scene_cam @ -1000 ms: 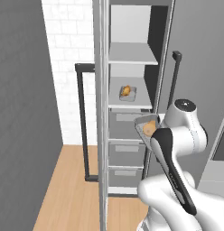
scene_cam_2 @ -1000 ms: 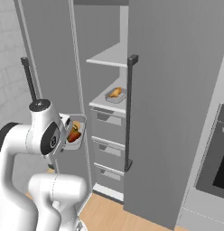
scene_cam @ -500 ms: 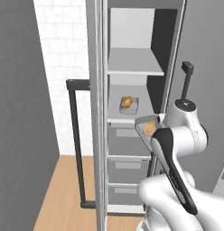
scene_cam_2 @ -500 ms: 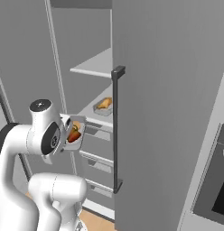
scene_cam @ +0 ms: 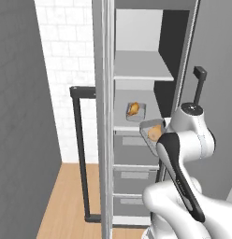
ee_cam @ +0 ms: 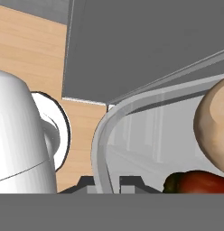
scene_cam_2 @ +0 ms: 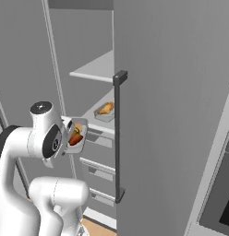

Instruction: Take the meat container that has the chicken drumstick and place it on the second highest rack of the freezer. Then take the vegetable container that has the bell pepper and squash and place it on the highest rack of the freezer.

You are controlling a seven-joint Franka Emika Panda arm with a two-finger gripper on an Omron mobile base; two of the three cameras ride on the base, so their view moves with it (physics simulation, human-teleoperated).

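Note:
The vegetable container point(scene_cam_2: 77, 135) hangs tilted in front of the open freezer point(scene_cam: 136, 42), with my gripper point(ee_cam: 107, 184) shut on its rim point(ee_cam: 101, 140). In it lie the pale tan squash point(ee_cam: 214, 121) and the red bell pepper point(ee_cam: 200, 182). From the left base view the container point(scene_cam: 152, 132) shows beside my white wrist, about level with the lower open shelf. The meat container point(scene_cam: 135, 111) with the chicken drumstick point(scene_cam_2: 105, 109) rests on that lower shelf. Above it the highest rack point(scene_cam: 142, 66) is bare.
Grey drawers point(scene_cam: 135, 175) fill the freezer below the shelves. A closed door with a long dark bar handle point(scene_cam_2: 117, 138) stands close on the right. Another dark bar handle point(scene_cam: 78, 154) stands left of the cabinet, before a white tiled wall point(scene_cam: 66, 46). Wooden floor point(scene_cam: 61, 200) lies below.
The whole picture has shifted: the base has driven and the freezer now looks nearer and larger. My arm keeps the same pose, with the vegetable container still held.

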